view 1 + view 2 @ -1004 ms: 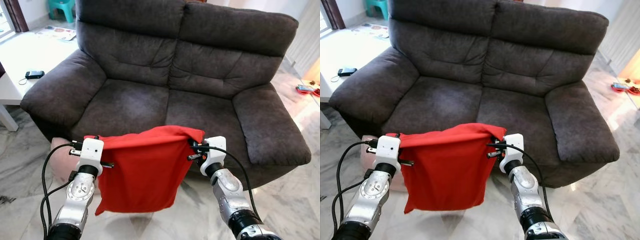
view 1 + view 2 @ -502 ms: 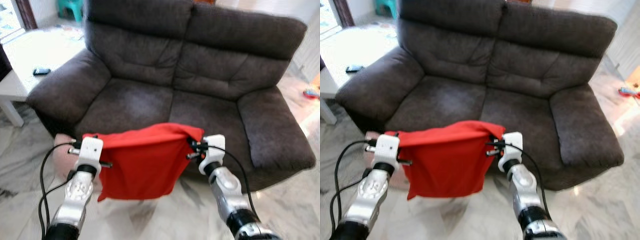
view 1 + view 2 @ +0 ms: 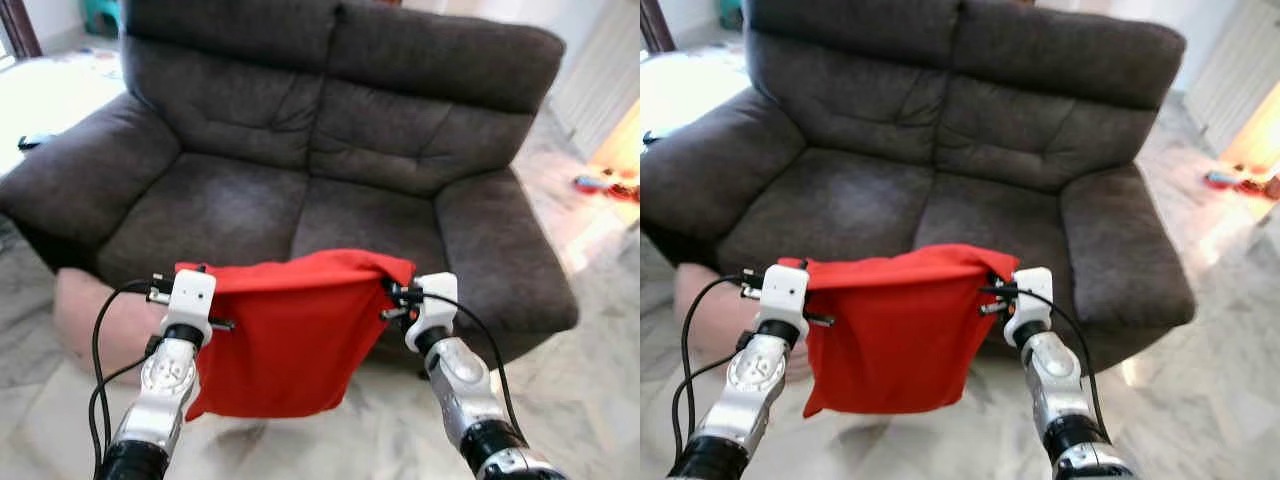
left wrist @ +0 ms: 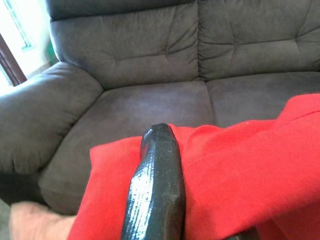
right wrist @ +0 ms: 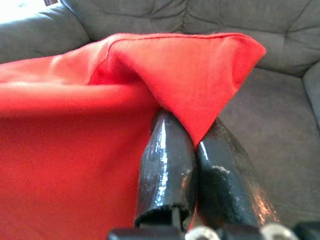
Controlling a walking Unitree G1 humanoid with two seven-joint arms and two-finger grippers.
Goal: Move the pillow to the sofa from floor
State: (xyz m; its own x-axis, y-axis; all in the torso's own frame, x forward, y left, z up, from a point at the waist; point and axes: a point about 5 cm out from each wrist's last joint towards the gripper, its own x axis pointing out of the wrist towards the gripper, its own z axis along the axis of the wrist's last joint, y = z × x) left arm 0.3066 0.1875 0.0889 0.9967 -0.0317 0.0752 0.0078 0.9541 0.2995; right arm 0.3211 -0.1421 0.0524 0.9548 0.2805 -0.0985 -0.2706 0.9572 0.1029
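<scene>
Carry step underway: both arms are holding a red cloth [image 3: 285,330] up in front of the sofa [image 3: 300,150], not over the seat. It's looking limp, more like a flat cover than a stuffed cushion, hanging as a sheet between the two grippers w/ its lower edge dangling above the marble floor [image 3: 590,330].

Left gripper [image 3: 163,287] is at the cloth's top left corner; in the left wrist view one black finger [image 4: 156,185] is lying across the red cloth, so I'm judging it pinched on fabric. Right gripper [image 3: 390,292] is at the top right corner, fingers [image 5: 167,175] pressed together w/ the red corner pinched between them, clear in the right wrist view.

Cloth's top edge is stretching between the two pincers, seat cushions just beyond it. A pinkish object [image 3: 85,315] is sitting on the floor by the sofa's front left corner.

Next, prob: turning right, away from the sofa, w/ the cloth still held in both grippers.
</scene>
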